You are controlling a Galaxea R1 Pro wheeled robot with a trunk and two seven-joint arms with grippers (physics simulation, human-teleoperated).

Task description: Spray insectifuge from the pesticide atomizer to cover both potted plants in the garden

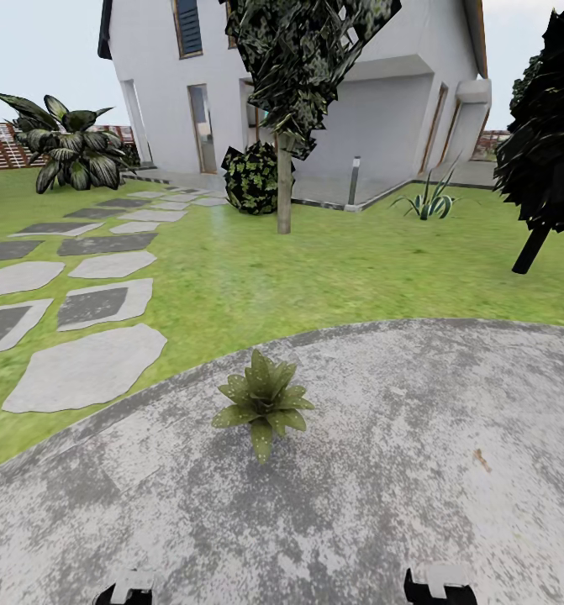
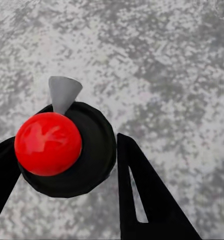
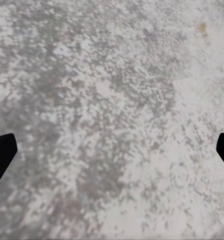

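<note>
1. While one potted plant (image 1: 263, 403) sits on the grey paved patio (image 1: 416, 470), the left gripper (image 2: 66, 165) clenches one pesticide atomizer (image 2: 66, 150), seen from its red top.
2. Right gripper (image 3: 112, 150) hangs spread wide over paving.
3. Lawn (image 1: 315, 269), stepping stones (image 1: 88, 365) and one white house (image 1: 332, 84) lie beyond.

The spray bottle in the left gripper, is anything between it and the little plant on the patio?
Nothing visible. The left gripper is shut on the atomizer, and only bare grey paving lies between the robot and the potted plant.
</note>
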